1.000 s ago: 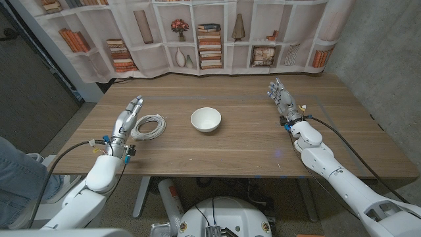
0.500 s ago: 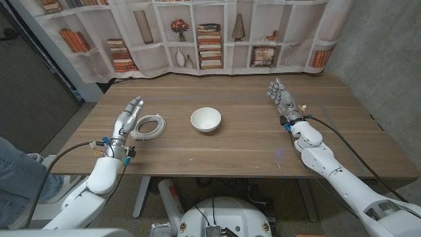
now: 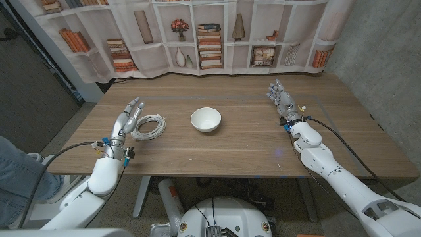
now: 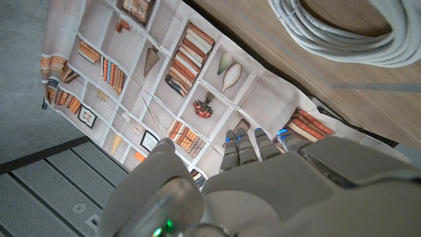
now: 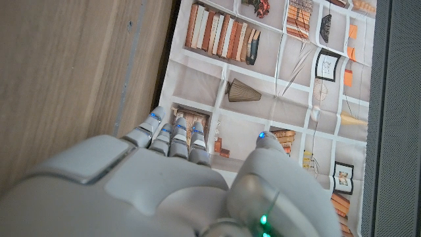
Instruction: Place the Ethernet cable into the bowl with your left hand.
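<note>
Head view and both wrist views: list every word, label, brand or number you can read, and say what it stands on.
No legible text.
Printed bookshelf backdrop: the book spines and framed pictures carry marks too small and blurred to read.
Ethernet cable: no print can be made out on its jacket, even close up in the left wrist view.
Bowl: plain white, no marking.
Left hand and right hand: no readable labels, just small lights.

I stand in a lab: behind my brown wooden bench [image 3: 237, 141] hangs a printed bookshelf curtain [image 3: 197, 33], bare concrete wall [image 3: 381, 59] beside it.
</note>
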